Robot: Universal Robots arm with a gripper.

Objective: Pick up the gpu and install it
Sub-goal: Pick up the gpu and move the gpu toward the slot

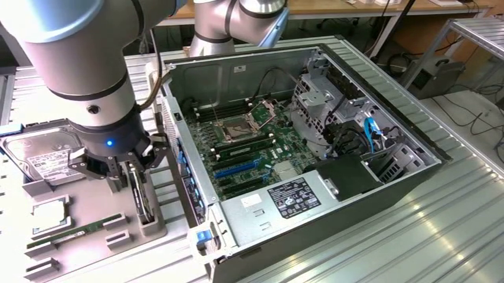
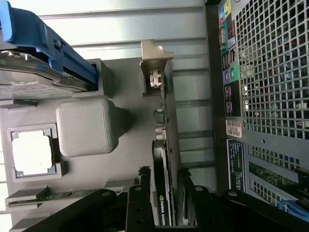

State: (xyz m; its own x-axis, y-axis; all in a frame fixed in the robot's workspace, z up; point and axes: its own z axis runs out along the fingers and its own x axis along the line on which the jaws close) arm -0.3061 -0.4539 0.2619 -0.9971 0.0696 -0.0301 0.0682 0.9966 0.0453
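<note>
The gpu stands on its edge in a slot of the grey holder tray, left of the open computer case in the exterior view. In the wrist view I see the gpu edge-on, a slim black card with a green logo label and its metal bracket at the far end. My gripper is lowered over the card's near end. The gripper is open, one finger on each side of the card with narrow gaps.
The tray also holds a hard drive, a CPU and a green RAM stick. A grey block rises beside the card. Inside the case lies the motherboard with blue slots. The case's perforated rear panel stands close by.
</note>
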